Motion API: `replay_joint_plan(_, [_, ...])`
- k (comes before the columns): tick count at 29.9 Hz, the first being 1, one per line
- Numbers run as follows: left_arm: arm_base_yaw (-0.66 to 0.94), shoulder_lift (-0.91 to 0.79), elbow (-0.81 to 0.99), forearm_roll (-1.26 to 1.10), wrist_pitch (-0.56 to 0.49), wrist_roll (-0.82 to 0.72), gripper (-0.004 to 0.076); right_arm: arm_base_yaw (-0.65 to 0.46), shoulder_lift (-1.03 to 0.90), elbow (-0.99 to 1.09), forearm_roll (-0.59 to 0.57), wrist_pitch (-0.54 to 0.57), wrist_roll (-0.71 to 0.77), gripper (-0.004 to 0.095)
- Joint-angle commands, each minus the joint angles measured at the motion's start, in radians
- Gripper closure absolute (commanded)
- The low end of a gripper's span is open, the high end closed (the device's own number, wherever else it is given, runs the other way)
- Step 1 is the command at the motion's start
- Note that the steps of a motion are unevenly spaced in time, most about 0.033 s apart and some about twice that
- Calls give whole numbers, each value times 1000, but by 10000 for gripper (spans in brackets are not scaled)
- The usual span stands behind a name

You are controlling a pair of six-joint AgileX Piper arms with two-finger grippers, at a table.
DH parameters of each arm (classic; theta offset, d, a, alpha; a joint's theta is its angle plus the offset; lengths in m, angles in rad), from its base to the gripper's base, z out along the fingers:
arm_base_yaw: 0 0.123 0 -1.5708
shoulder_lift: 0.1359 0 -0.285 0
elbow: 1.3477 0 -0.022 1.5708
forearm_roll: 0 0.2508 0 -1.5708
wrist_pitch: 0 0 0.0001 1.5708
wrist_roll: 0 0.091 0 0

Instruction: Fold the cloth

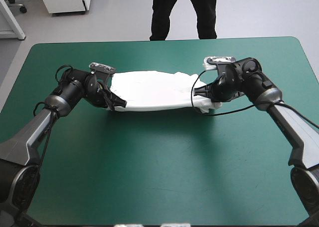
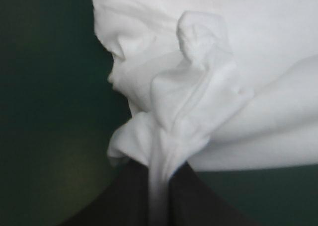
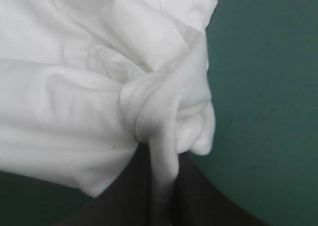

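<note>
The white T-shirt (image 1: 154,90) lies stretched as a long band across the far half of the teal-green table, between my two grippers. My left gripper (image 1: 118,104) pinches its left end, and my right gripper (image 1: 197,100) pinches its right end. In the left wrist view the cloth (image 2: 208,87) bunches into a twisted fold that runs down between the black fingers (image 2: 131,196); the left gripper (image 2: 159,186) is shut on it. The right wrist view shows the same: a knotted wad of the T-shirt (image 3: 164,112) squeezed in the right gripper (image 3: 161,186), fingers (image 3: 198,196) all but closed.
Bare teal-green cover (image 1: 164,162) stretches from the T-shirt to the table's near edge. A black cable (image 1: 234,110) loops from the right wrist beside the cloth's right end. A strip of cover lies beyond the cloth toward the far edge.
</note>
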Motion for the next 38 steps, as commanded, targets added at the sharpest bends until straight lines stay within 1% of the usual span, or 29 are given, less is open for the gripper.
replay_joint_plan(1, [9, 5, -97, 30, -72, -11, 733, -61, -11, -87, -1, -58, -42, 925])
replay_joint_plan(6, [23, 140, -262, 37, -82, -11, 733, -129, 75, -180, 104, -58, -106, 926])
replay_joint_plan(8, [32, 195, -334, 33, -77, -11, 733, -152, 113, -219, 129, -65, -128, 925])
replay_joint_plan(12, [36, 296, -480, 26, -66, -14, 733, -177, 193, -294, 155, -67, -168, 925])
replay_joint_plan(16, [36, 383, -598, 26, -75, -34, 733, -185, 267, -364, 154, -71, -174, 925])
replay_joint_plan(20, [42, 451, -661, 18, -75, -43, 733, -193, 352, -431, 156, -75, -175, 925])
replay_joint_plan(24, [54, 500, -666, 15, -88, -56, 731, -195, 421, -476, 154, -67, -175, 923])
replay_joint_plan(25, [54, 510, -666, 17, -93, -56, 719, -195, 431, -483, 154, -65, -175, 909])
replay_joint_plan(27, [54, 523, -666, 15, -112, -51, 654, -195, 442, -485, 160, -67, -184, 839])
replay_joint_plan(28, [54, 527, -666, 2, -122, -51, 597, -195, 447, -487, 165, -67, -186, 777])
replay_joint_plan(29, [54, 530, -666, -19, -124, -51, 527, -195, 447, -486, 178, -67, -189, 703])
replay_joint_plan(32, [54, 530, -666, -56, -124, -40, 284, -195, 447, -490, 225, -51, -221, 496])
replay_joint_plan(33, [54, 528, -670, -56, -114, -37, 230, -195, 447, -498, 227, -35, -224, 451])
replay_joint_plan(34, [53, 523, -678, -56, -98, -37, 176, -195, 447, -509, 227, -18, -224, 428])
replay_joint_plan(35, [53, 519, -684, -56, -73, -37, 143, -195, 447, -523, 222, 3, -224, 425])
replay_joint_plan(36, [53, 510, -698, -47, -49, -37, 132, -195, 445, -536, 217, 20, -224, 426])
replay_joint_plan(38, [53, 496, -720, -20, 9, -37, 143, -195, 441, -582, 200, 58, -224, 426])
